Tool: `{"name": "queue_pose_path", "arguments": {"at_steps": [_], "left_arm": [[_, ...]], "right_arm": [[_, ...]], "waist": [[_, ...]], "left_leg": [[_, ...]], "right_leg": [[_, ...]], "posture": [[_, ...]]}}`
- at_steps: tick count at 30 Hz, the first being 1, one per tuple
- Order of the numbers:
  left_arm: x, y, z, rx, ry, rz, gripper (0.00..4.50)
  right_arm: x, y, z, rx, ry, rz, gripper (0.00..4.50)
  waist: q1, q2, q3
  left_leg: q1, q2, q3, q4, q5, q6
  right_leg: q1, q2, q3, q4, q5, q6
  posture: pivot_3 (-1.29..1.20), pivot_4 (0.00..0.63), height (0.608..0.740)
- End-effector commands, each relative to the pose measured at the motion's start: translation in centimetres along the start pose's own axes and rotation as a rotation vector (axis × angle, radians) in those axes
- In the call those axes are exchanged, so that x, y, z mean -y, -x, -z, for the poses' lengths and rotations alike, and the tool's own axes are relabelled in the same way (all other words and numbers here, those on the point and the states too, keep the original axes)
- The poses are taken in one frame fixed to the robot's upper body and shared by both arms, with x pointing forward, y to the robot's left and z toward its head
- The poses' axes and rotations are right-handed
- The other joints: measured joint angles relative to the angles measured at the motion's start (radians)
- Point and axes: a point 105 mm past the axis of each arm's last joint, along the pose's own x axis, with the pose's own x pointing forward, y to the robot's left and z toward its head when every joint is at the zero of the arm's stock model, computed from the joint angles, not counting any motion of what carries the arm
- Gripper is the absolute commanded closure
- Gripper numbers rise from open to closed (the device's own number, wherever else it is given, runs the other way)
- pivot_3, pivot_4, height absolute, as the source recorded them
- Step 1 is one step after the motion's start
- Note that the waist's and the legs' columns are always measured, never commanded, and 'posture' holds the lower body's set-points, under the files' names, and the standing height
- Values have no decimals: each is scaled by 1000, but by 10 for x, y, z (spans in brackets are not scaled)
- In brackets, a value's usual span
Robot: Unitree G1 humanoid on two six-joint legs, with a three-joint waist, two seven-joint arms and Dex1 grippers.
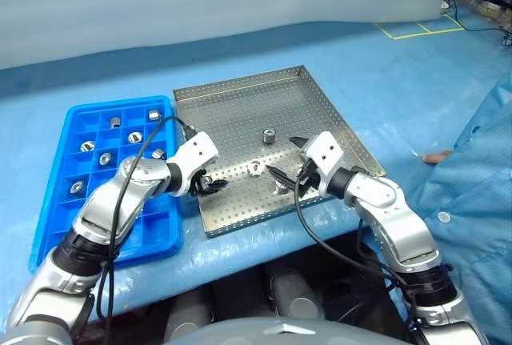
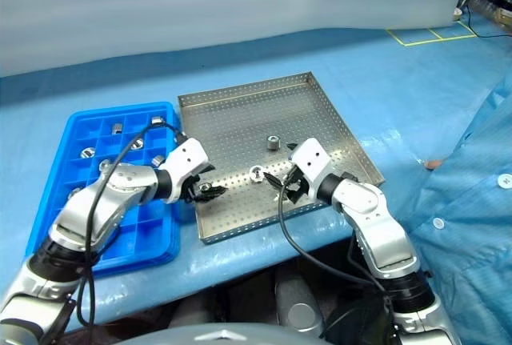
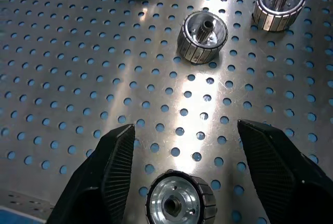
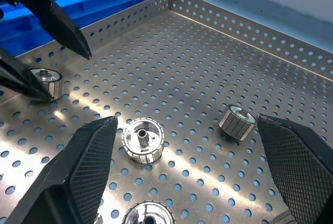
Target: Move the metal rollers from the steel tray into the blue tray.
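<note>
The steel tray (image 1: 240, 117) lies mid-table with several metal rollers on its perforated floor: one stands alone (image 1: 270, 135), two lie near the front edge (image 1: 255, 168) (image 1: 282, 187). My left gripper (image 1: 213, 184) reaches over the tray's front left corner, open, its fingers (image 3: 117, 156) either side of a roller (image 3: 179, 201) without closing on it. My right gripper (image 1: 284, 158) hovers open over the two front rollers (image 4: 143, 140). The blue tray (image 1: 76, 113) lies to the left, with several rollers (image 1: 105, 158) in its compartments.
A person in a blue gown (image 1: 480, 161) stands at the right, a hand (image 1: 436, 157) resting on the blue table cover beside the steel tray. Black cables (image 1: 308, 225) hang from both wrists. Yellow floor tape (image 1: 416, 31) marks the far right.
</note>
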Motion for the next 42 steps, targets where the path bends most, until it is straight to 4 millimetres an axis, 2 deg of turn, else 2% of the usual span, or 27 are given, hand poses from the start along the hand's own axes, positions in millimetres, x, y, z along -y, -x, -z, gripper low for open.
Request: {"name": "queue_pose_path", "arguments": {"at_steps": [1, 4, 9, 14, 20, 28, 35, 42], "left_arm": [[-18, 24, -27, 122, -12, -106, 1102], [-31, 48, -27, 137, -18, -189, 1102], [-31, 89, 5, -2, -27, -240, 1102], [-25, 107, 26, -103, -30, -247, 1102], [-13, 89, 36, -129, -28, -200, 1102], [11, 64, 58, -217, -55, -74, 1102], [20, 55, 41, -136, -53, -17, 1102], [25, 51, 34, -104, -53, 15, 1102]], "right_arm": [[-2, -4, -15, 58, 32, -9, 0], [-5, -5, -16, 65, 32, -22, 0], [-6, -4, -16, 63, 34, -28, 0], [-10, -7, -14, 61, 26, -50, 0], [-12, -13, -17, 71, 28, -69, 0], [-9, -9, -16, 67, 27, -48, 0], [-9, -10, -16, 68, 29, -44, 0], [-9, -11, -17, 73, 31, -43, 0]], "waist": [[0, 0, 0], [-1, 0, 0], [0, 0, 0], [27, 0, 0], [63, -1, 0], [75, -1, 0], [93, -1, 0], [96, -1, -1]], "left_leg": [[0, 0, 0, 0, 0, 0], [0, 0, 0, 0, 0, 0], [1, 1, 2, -4, 0, 0], [-2, 1, 2, -7, 0, 0], [-3, 0, 5, -6, 0, 0], [-3, 0, 6, -6, 0, 0], [-2, -1, 8, -5, 0, 0], [-4, -2, 8, -6, 0, 0]], "right_leg": [[0, 0, 0, 0, 0, 0], [0, 0, 0, 0, 0, 0], [-2, 0, 0, 0, 0, 0], [-7, -1, 0, 1, 0, 0], [-7, -3, 0, 0, -1, -2], [-8, -3, 0, 1, -1, -2], [-6, -4, 0, 0, -1, -1], [-7, -4, 0, 0, 0, -1]], "posture": [[-192, 150, 740], [-178, 150, 740], [-145, 150, 740], [-105, 150, 740], [-97, 150, 740], [-108, 150, 740], [-122, 150, 740], [-125, 150, 740]]}}
